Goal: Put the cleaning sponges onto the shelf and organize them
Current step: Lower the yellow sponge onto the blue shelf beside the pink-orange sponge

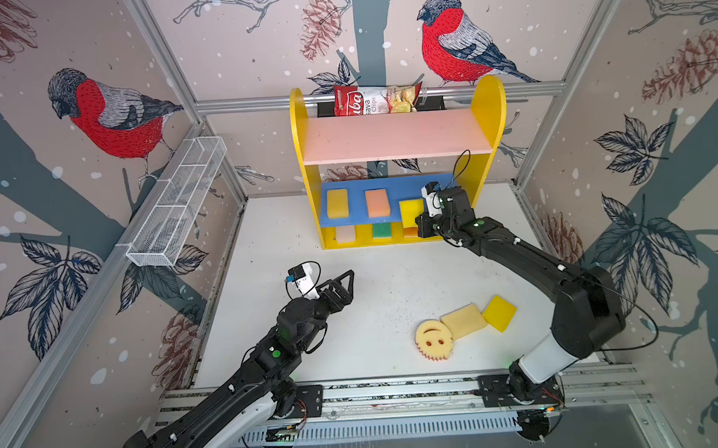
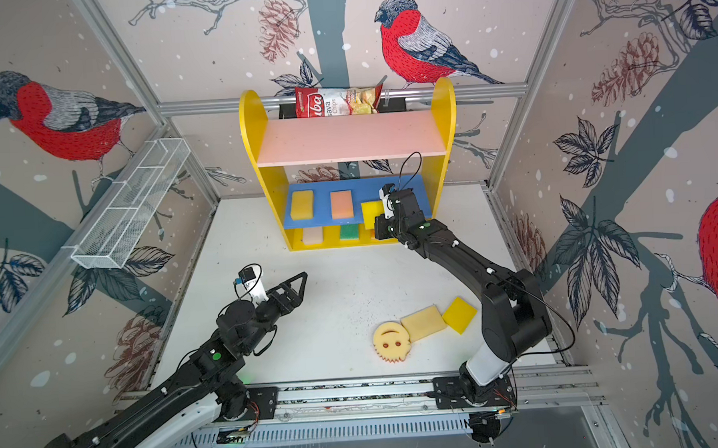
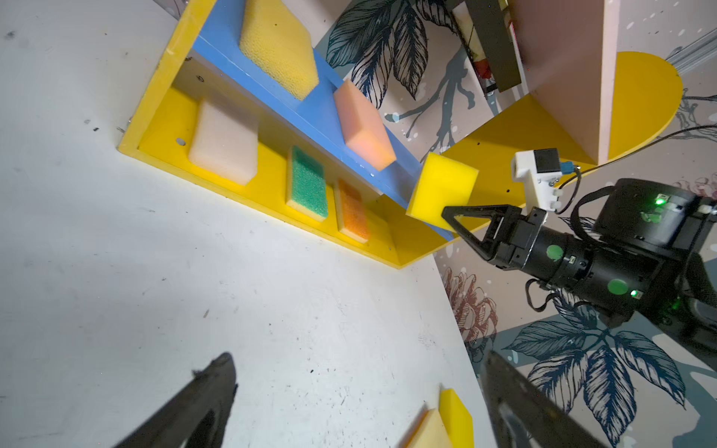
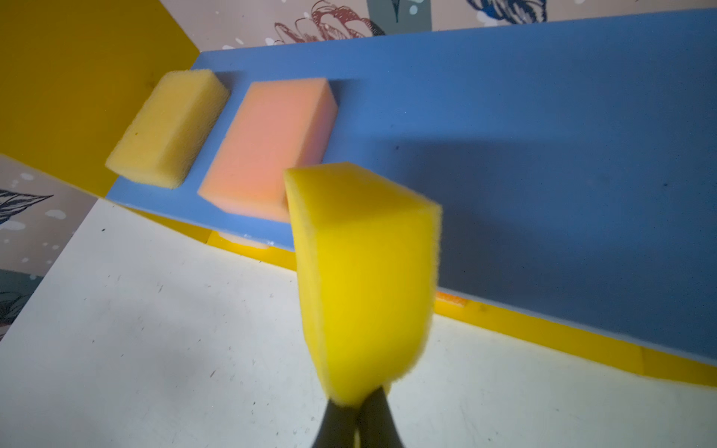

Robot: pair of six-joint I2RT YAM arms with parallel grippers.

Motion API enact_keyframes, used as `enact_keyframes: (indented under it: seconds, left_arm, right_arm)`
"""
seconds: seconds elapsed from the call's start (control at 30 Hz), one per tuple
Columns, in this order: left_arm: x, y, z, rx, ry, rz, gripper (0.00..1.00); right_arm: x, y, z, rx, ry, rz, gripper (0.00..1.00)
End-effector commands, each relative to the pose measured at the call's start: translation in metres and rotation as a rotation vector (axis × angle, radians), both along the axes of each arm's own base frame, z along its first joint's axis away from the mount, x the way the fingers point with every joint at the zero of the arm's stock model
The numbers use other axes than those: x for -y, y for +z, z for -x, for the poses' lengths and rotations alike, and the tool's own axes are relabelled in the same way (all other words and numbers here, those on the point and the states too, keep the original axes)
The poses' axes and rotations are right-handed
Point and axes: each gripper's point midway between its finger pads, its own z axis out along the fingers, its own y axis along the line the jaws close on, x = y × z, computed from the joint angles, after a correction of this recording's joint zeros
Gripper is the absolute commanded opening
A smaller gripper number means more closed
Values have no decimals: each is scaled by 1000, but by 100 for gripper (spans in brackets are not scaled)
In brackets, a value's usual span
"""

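Yellow foam lies nearest, on the right of the white surface [image 1: 353, 317]: a round smiley-face sponge [image 1: 433, 339] touches a cream sponge [image 1: 463, 321], and a flat yellow sponge [image 1: 499, 313] meets the cream one's corner. To their left the left tool [image 1: 344, 283] hangs over bare surface, its fingers spread wide and holding nothing. Farther back, the right tool [image 4: 359, 411] is pinched on one end of a bright yellow sponge [image 1: 411, 212], which stands at the front edge of the shelf's [image 1: 489, 103] blue middle board [image 1: 430, 184], just beside a peach sponge [image 1: 377, 203]; whether it touches the board I cannot tell. A pale yellow sponge [image 1: 337, 203] lies left of the peach one. On the yellow base below sit a whitish sponge [image 1: 345, 234], a green sponge [image 1: 381, 230] and an orange sponge [image 1: 410, 232]. The pink upper board [image 1: 395, 136] is bare, with a chips bag [image 1: 375, 99] behind it.
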Motion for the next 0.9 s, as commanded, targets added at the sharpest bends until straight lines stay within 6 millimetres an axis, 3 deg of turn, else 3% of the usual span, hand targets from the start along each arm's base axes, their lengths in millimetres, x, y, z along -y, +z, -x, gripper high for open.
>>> enact_keyframes:
  seconds: [0.0, 0.2, 0.5, 0.87]
  left_arm:
    - [0, 5, -5, 15, -21, -34, 97]
    - [3, 7, -17, 4, -46, -32, 97]
    - [7, 11, -25, -22, -77, -61, 96]
    - [2, 8, -27, -30, -56, -28, 97]
  right_arm:
    - [10, 1, -14, 21, -36, 74, 0]
    - [9, 3, -35, 24, -37, 88, 0]
    - [9, -21, -63, -50, -24, 86, 2]
    - [3, -46, -56, -138, 25, 67, 5]
